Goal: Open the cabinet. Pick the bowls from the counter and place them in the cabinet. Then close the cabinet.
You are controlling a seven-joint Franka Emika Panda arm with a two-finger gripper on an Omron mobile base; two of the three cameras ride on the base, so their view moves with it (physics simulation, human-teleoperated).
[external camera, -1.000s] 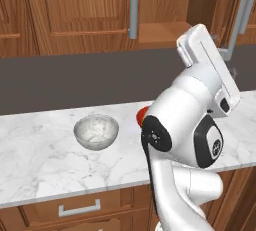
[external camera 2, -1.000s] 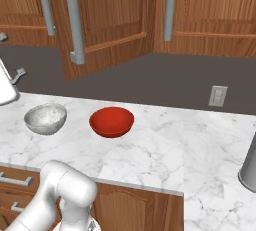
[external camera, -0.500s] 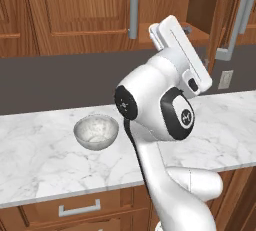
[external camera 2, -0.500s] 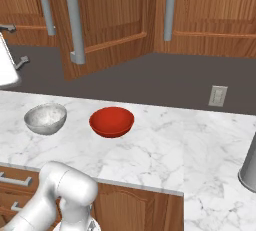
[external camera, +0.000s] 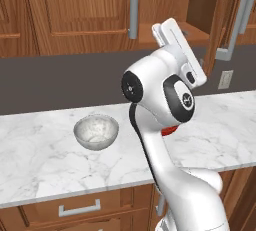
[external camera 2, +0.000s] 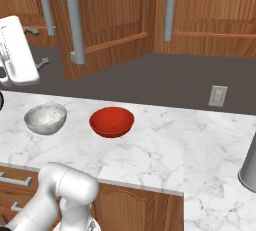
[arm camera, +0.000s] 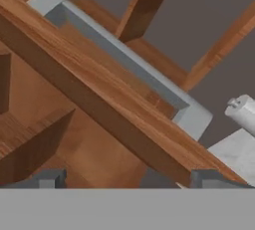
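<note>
The cabinet [external camera: 90, 10] has its right door [external camera: 220, 22] swung open, and a wooden shelf [external camera: 196, 35] shows inside. On the counter [external camera: 40, 165] sit the two bowls: the speckled marble bowl [external camera: 96, 131] to the left of my arm, and the red bowl [external camera: 169, 130] mostly hidden behind it. From the right both stand side by side, marble bowl [external camera 2: 45, 117] and red bowl [external camera 2: 112, 121]. My gripper [arm camera: 129, 179] is raised well above them, open and empty, pointing at the open door's edge and its grey bar handle [arm camera: 124, 55].
A wall outlet [external camera 2: 218, 95] sits on the dark backsplash. A steel cylinder [external camera 2: 250, 165] stands at the counter's right end. Drawers with short handles [external camera: 79, 208] run below the counter. The open door [external camera 2: 107, 17] juts out over the counter's back.
My arm has swung its hand up and to the left, toward the open cabinet. The jaws stayed wide open. Neither bowl moved.
</note>
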